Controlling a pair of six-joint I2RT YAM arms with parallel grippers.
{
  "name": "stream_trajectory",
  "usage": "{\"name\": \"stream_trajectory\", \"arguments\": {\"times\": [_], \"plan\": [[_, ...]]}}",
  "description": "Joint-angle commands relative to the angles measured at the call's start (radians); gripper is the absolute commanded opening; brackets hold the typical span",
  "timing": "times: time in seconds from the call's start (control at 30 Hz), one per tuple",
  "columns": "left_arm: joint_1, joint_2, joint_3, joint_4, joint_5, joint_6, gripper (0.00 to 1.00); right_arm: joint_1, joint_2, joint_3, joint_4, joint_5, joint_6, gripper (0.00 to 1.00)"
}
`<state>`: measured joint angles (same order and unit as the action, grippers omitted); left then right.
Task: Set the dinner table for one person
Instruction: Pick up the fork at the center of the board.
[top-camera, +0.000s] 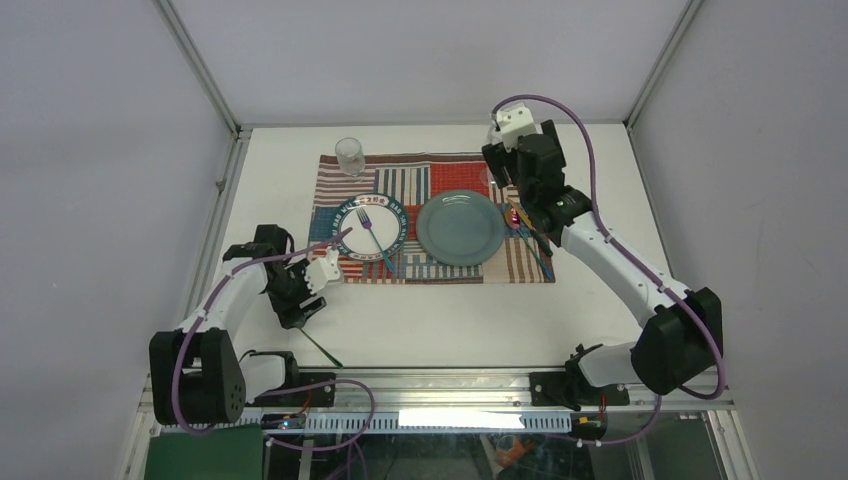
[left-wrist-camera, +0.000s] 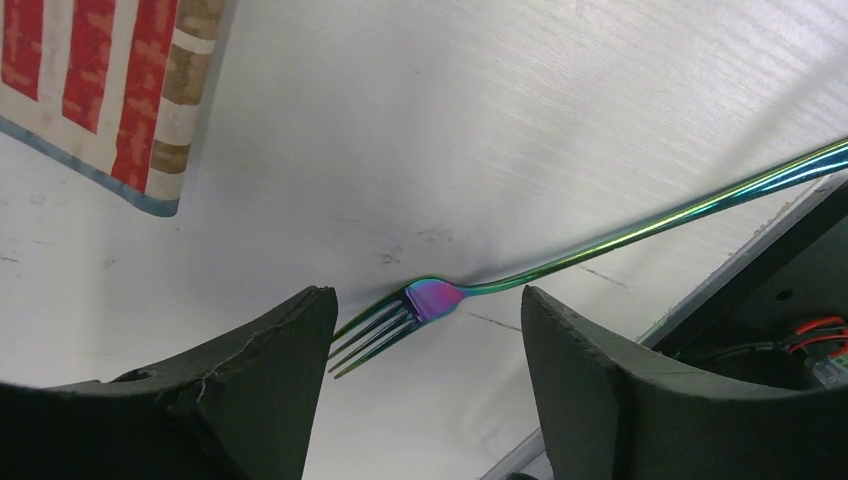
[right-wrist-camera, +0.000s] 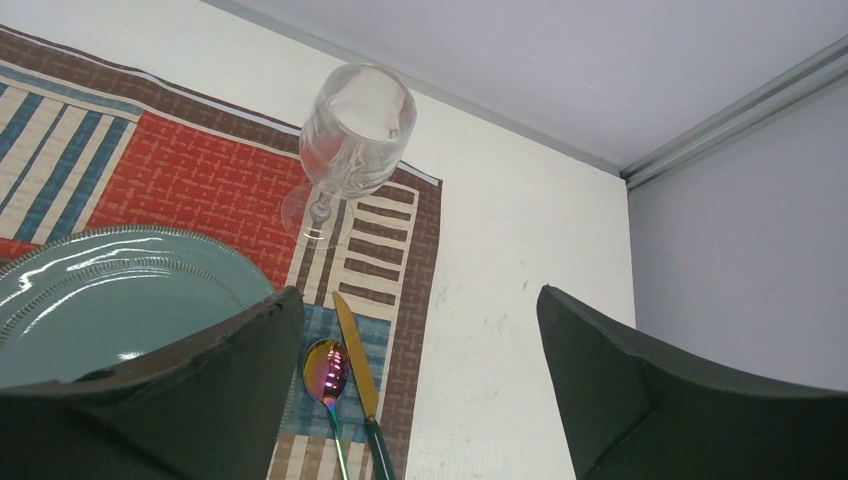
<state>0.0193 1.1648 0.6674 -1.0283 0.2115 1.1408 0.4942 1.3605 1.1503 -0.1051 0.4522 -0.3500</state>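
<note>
The dinner table (top-camera: 440, 320) is a white tabletop with a striped patchwork placemat (top-camera: 430, 215) in its middle. On the mat lie a teal plate (top-camera: 460, 228) and a small blue-rimmed plate (top-camera: 370, 225) with a fork (top-camera: 372, 232) across it. A spoon (right-wrist-camera: 327, 372) and a gold-bladed knife (right-wrist-camera: 357, 355) lie right of the teal plate. A wine glass (right-wrist-camera: 350, 140) stands beyond them. My right gripper (right-wrist-camera: 420, 295) hangs open above the mat's right edge, holding nothing. An iridescent fork (left-wrist-camera: 430, 300) lies on the bare table. My left gripper (left-wrist-camera: 428, 295) stands open over its head.
A short clear glass (top-camera: 349, 155) stands at the mat's far left corner. Aluminium rails (top-camera: 440, 382) edge the table, and the enclosure walls rise close behind and at both sides. The loose fork's handle (top-camera: 325, 348) points toward the near rail.
</note>
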Motion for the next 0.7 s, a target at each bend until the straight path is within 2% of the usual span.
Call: {"name": "stream_trajectory", "arguments": {"times": [0.0,0.1,0.5,0.67], "plan": [[-0.006,0.022,0.0,0.026,0.022,0.091,0.69,-0.016,-0.041,0.037,0.019,-0.023,0.007,0.9],[-0.006,0.009,-0.006,0.018,0.019,0.119,0.73,-0.027,-0.041,0.033,0.026,-0.024,-0.005,0.9],[-0.004,-0.161,0.032,-0.036,0.024,0.353,0.71,-0.094,-0.056,-0.074,0.131,-0.025,-0.104,0.9],[-0.004,-0.092,0.081,-0.056,0.075,0.409,0.69,-0.151,-0.039,-0.07,0.11,-0.058,-0.089,0.9]]}}
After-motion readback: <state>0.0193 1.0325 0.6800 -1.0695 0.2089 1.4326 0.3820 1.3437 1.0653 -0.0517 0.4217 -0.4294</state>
